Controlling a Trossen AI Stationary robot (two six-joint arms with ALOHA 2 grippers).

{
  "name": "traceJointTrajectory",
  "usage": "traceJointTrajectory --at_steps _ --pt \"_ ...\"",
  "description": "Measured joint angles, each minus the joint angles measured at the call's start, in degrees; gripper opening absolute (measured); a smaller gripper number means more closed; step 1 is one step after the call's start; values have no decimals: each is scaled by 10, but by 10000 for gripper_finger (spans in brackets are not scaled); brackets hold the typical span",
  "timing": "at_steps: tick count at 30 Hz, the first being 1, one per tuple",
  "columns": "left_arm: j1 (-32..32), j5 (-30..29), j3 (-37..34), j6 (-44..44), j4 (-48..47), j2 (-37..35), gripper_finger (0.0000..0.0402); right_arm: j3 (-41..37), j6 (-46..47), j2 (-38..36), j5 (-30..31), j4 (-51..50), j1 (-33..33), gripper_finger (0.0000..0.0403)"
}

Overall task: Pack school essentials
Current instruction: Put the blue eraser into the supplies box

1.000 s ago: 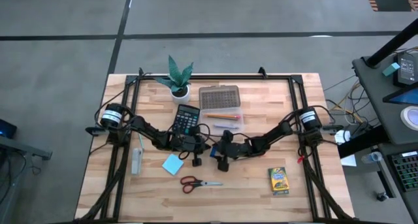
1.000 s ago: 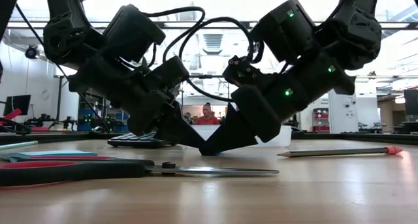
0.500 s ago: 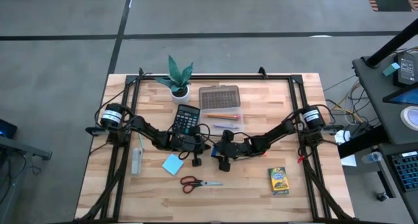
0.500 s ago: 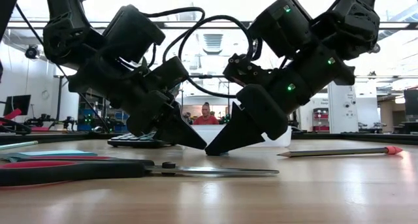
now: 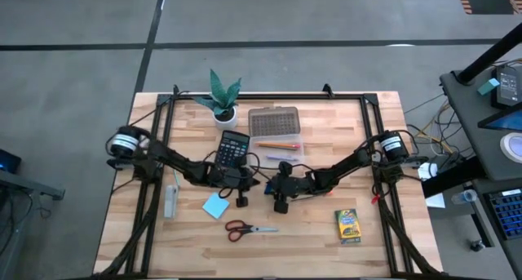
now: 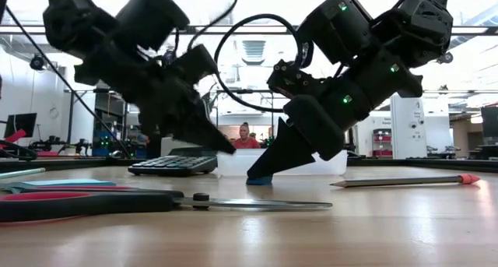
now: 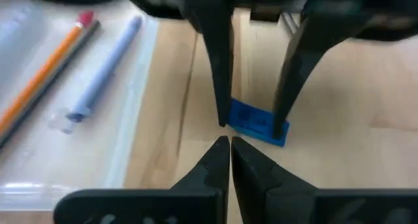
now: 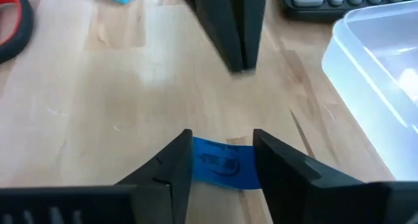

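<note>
1. A wooden worktop (image 5: 310, 223) seen from above, with two dark robot arms reaching in from left and right and meeting near its middle.
2. The right tool (image 8: 221, 160) points down at the worktop, its two fingers on either side of a tiny blue eraser (image 8: 222, 163) that lies flat on the wood. The fingers are partly closed, at or just beside the eraser's ends; a firm grip cannot be told.
3. The left tool (image 7: 230, 160) is fully closed and holds nothing. It hangs just above the worktop, tip close to the eraser.
4. Red-handled scissors (image 5: 249, 228) lie nearer the front edge, a light-blue note pad (image 5: 215, 205) beside them.
5. A yellow-green crayon box (image 5: 348, 225) lies at the front right.
6. A clear plastic box (image 5: 277, 148), a calculator (image 5: 233, 149) and a potted plant (image 5: 222, 95) sit towards the back.
</note>
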Motion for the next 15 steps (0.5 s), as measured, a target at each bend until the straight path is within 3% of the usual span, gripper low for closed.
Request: traceJointTrajectory --at_steps 8,15 --pt "-10 -48 0 15 -87 -73 0 -1 -24 -17 1 -4 -1 86" --pt "-14 -48 -3 10 -87 -78 0 -2 -40 -34 2 -23 8 38"
